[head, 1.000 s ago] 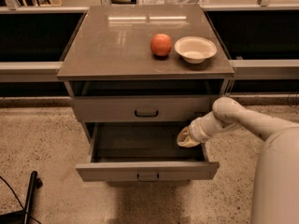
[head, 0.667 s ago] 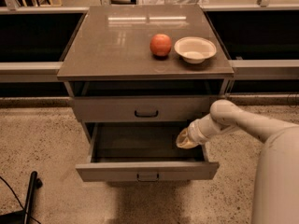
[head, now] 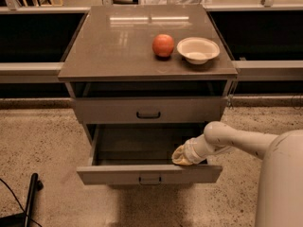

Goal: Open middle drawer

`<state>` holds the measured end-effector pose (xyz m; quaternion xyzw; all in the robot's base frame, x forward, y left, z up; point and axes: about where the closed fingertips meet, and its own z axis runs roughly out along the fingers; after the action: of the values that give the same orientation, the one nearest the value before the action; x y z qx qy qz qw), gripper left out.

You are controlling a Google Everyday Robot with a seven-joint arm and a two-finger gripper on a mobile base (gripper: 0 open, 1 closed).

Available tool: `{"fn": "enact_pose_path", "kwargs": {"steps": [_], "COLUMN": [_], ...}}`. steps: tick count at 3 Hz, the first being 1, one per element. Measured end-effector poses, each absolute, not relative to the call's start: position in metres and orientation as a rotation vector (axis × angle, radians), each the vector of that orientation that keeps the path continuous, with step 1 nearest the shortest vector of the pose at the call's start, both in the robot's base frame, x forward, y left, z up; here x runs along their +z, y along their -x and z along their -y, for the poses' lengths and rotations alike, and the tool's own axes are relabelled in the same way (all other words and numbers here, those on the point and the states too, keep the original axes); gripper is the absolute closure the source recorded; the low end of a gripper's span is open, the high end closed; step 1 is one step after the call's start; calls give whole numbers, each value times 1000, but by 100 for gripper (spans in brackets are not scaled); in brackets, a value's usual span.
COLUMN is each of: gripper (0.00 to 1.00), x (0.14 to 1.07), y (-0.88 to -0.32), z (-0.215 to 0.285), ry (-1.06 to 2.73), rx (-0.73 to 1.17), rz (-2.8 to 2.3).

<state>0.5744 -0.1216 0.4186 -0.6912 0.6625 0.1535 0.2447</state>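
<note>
Camera view shows the middle drawer (head: pixel 118 175), a wide shallow grey box with a small dark loop handle, standing pulled out of the glossy brown-topped desk (head: pixel 118 46) above a speckled stone floor (head: pixel 42 141), with the pale pincer (head: pixel 182 155) inside its right front corner, open or closed I cannot tell.

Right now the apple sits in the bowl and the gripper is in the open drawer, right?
No. The camera view shows the apple beside the bowl, on the cabinet top, not in it. The gripper is in the open drawer, as you said.
</note>
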Motion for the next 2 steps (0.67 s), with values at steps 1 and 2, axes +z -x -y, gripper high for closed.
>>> {"fn": "enact_pose_path", "kwargs": {"steps": [1, 2], "gripper": [100, 100], "x": [419, 408], "y": [-576, -559], "z": [121, 117], "ry": [1887, 1961], "rx": [419, 476], "rz": [-1809, -1799]}}
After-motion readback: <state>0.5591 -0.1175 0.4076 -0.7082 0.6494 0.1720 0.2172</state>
